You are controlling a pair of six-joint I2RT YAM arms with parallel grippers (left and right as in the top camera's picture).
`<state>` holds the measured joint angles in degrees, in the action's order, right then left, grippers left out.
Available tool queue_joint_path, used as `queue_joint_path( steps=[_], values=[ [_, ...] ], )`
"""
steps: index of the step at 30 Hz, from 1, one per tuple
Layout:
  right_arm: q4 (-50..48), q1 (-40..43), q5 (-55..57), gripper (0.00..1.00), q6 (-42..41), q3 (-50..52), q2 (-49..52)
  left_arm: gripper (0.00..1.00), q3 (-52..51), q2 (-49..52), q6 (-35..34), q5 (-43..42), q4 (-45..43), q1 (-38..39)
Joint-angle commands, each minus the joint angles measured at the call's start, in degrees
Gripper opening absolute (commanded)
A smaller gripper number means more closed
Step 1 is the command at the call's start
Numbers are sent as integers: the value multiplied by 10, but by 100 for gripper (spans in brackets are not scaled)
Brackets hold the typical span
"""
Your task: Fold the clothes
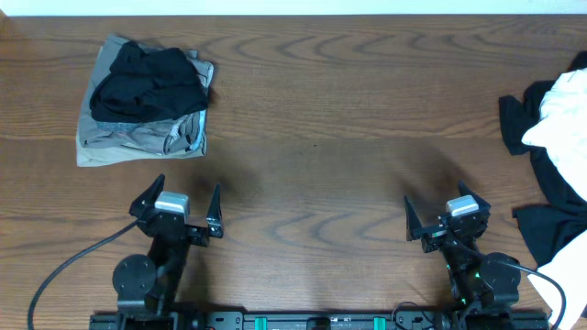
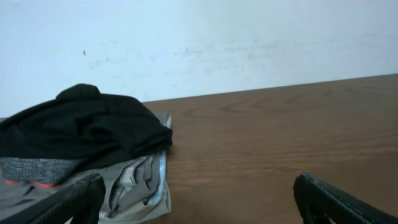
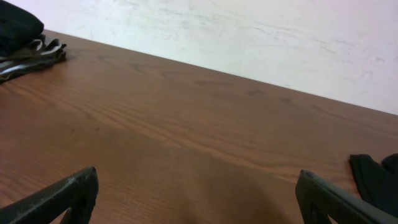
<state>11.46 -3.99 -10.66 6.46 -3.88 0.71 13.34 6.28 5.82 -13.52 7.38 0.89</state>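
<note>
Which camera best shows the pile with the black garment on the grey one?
The overhead view: the whole pile lies in frame, black garment atop grey garment. The left wrist view shows it nearer but cut off at the frame's left and bottom; the right wrist view catches only a corner.

A stack of clothes (image 1: 147,96) lies on the table (image 1: 348,110) at ten o'clock. A loose pile (image 1: 561,137) sits at three o'clock.
</note>
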Motion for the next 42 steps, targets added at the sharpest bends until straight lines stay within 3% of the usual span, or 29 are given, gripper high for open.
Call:
queue_joint_path(
  steps=[1,26,42],
  values=[
    [-1,-9,1,99,-8,3,-4,98,-25,-42,-5,1,-7,2],
    [-1,-9,1,99,-8,3,-4,98,-123,-62,-3,42,-23,2],
    [-1,-9,1,99,-8,3,-4,98,-129,-61,-3,42,-39,2]
  ],
)
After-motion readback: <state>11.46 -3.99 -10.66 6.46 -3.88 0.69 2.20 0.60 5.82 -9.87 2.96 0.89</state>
